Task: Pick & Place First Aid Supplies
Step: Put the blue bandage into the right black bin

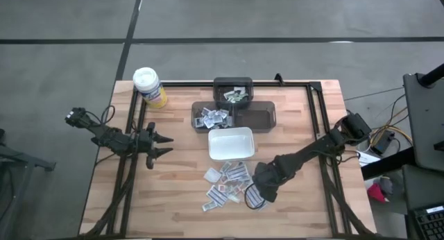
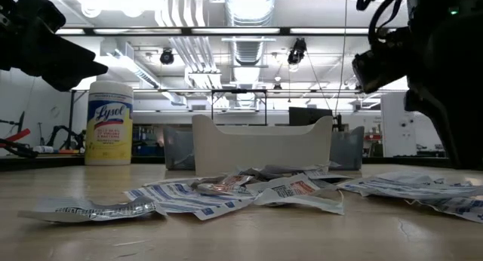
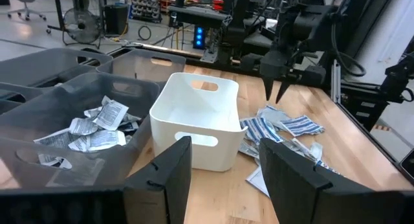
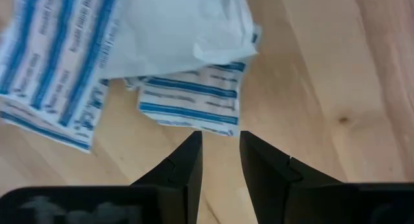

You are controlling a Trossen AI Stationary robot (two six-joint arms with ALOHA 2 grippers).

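The first aid supplies lie scattered on the wooden counter, in a loose heap just at 6 o'clock of the white dish; more packets already sit in the dark bins at 12 o'clock of the dish.

The right tool hangs over the 3 o'clock edge of that heap, pointing down at the counter. In the right wrist view its fingers stand a little apart with bare wood between them, pinching nothing. Just ahead of the tips lies one blue-striped packet, partly tucked under a plain white one. Its long axis runs across the gap between the fingers, so its near long edge faces the tips; the coming grasp likely turns on reaching forward over that edge.

The left tool waits well apart at 9 o'clock of the dish, fingers spread and empty, aimed toward 3 o'clock. The right arm is clearly the nearer one to the heap. A yellow canister stands at the counter's 11 o'clock corner.
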